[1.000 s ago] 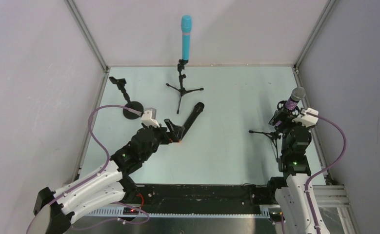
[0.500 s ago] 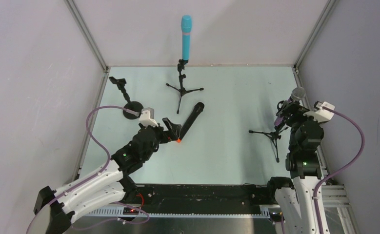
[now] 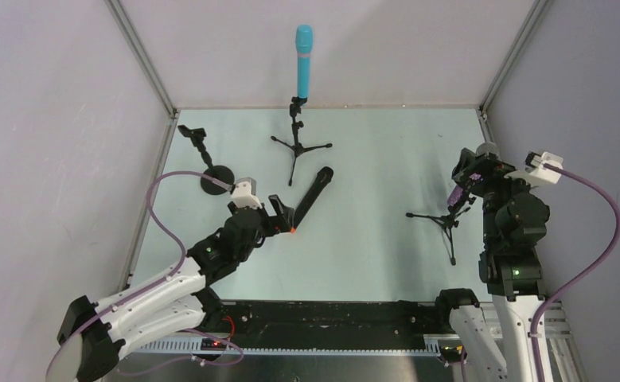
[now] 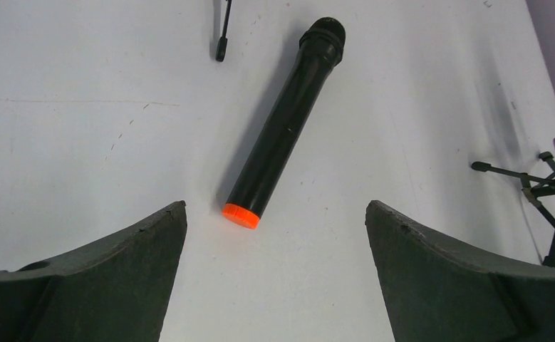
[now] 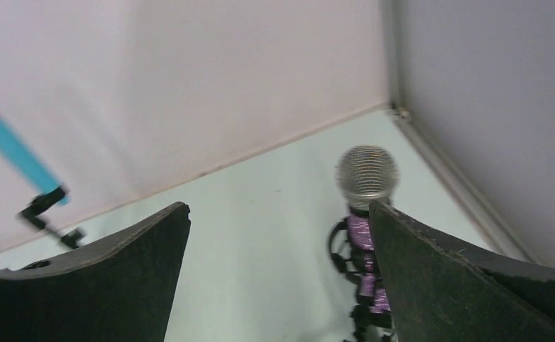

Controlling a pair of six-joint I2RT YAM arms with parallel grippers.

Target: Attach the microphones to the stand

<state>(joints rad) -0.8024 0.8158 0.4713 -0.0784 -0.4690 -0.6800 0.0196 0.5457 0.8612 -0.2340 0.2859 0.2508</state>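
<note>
Top view: turquoise mic [image 3: 303,60] stands upright in its tripod stand [image 3: 294,145] at top ctr, so that one looks done. Black mic [image 3: 312,193] lies flat on the table [image 3: 370,159] at ctr, slanting up to the right, orange end lowest. L gripper [image 3: 282,213] sits just left of that end, jaws spread, nothing held; prob lining up for a pick. Round-base stand [image 3: 209,171] at upper left has an empty clip, likely where the black mic goes. R gripper [image 3: 472,169] at right edge hangs over the purple mic [image 3: 454,194], which sits in the second tripod [image 3: 445,220]; jaws wide, no grip.

L wrist view: black mic runs from top ctr down to the orange end [image 4: 241,215], just above the gap btwn the two fingers, touching neither. It lies flat, so the grab needs a low approach across the barrel.

R wrist view: silver mesh head [image 5: 367,174] upright at ctr-right, purple body clipped below, close by the right-hand finger. Fingers spread, empty.
</note>
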